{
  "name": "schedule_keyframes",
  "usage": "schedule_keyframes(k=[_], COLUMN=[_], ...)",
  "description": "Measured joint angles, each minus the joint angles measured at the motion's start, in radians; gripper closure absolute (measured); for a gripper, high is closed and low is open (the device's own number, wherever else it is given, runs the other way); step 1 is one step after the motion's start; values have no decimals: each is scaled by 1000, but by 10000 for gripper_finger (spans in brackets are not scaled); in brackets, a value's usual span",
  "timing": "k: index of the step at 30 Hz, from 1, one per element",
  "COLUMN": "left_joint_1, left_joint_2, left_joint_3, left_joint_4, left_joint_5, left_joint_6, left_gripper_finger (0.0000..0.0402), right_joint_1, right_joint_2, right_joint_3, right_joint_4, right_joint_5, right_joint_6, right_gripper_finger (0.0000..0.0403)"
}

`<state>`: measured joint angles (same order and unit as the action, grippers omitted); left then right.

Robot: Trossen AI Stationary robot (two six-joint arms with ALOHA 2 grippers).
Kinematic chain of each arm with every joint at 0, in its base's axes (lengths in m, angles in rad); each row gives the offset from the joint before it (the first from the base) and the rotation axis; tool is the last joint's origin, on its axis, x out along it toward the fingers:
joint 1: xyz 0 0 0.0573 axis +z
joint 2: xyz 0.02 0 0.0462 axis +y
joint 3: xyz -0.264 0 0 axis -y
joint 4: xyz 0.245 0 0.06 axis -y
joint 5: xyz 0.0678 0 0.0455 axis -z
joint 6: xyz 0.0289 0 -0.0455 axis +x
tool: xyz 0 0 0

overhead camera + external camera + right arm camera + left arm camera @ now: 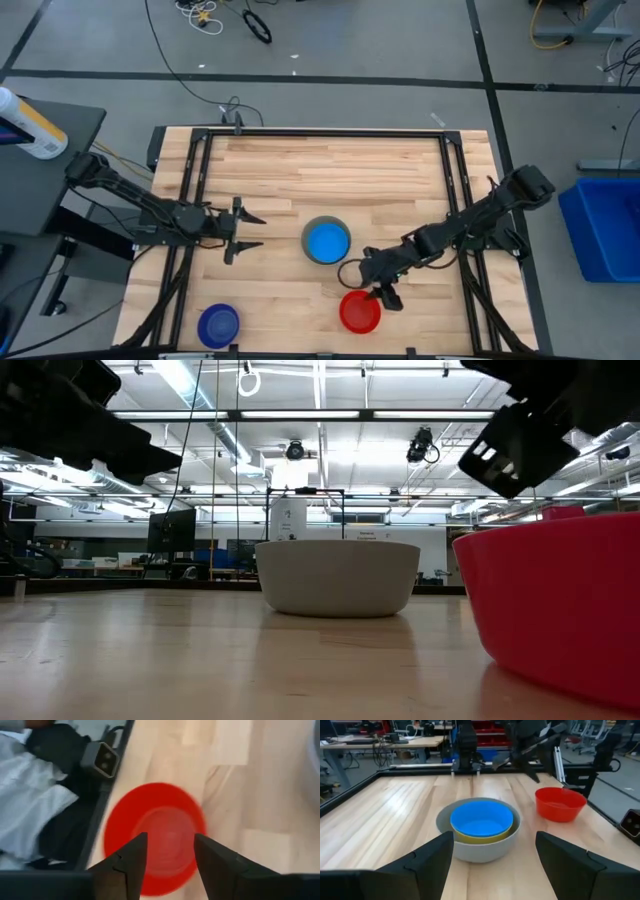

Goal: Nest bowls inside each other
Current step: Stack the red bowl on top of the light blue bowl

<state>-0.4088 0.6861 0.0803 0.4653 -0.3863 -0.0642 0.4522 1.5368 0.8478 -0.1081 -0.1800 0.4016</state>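
At the near edge of the table, toward its left corner, the dark blue bowl stands alone and upright. Farther right along the same near edge stands the red bowl, also upright and empty. The right gripper hangs directly over the far rim of the red bowl; the right wrist view shows its fingers parted with the bowl below them, not clamped on it. The fingertips do not touch the rim. Near the middle of the table sits the grey bowl, which carries the yellow bowl and, inside that, the light blue bowl; three bowls are therefore already nested. The left gripper waits beside this stack on its left, fingers spread and holding nothing. Judged by appearance, the bowls are light, rigid plastic with smooth, glossy walls, so each is likely to slide or tip if pushed sideways. The recommended hold is on the rim, one finger inside the wall and one outside, with a straight vertical lift. The red bowl and the dark blue bowl are not yet added to the stack.
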Motion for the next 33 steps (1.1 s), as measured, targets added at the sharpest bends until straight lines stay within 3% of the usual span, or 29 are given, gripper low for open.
schedule_keyframes(k=[10,20,24,29,33], left_joint_1=[-6,-6,-6,-6,-6], left_joint_2=[7,7,7,7,7], left_joint_3=[0,-20,-20,-20,-20], left_joint_4=[0,-11,-28,-42,-46], left_joint_5=[-20,-53,-93,-86,-77], left_joint_6=[18,-19,-30,-34,-36], left_gripper_finger=[109,109,109,109,109], right_joint_1=[8,25,34,51,56], right_joint_2=[61,132,133,133,133], right_joint_3=[-2,-2,-2,-2,-2], right_joint_4=[-67,-31,-29,-30,-30], right_joint_5=[11,18,23,37,68], right_joint_6=[113,139,181,229,224], right_gripper_finger=[199,214,257,377,396])
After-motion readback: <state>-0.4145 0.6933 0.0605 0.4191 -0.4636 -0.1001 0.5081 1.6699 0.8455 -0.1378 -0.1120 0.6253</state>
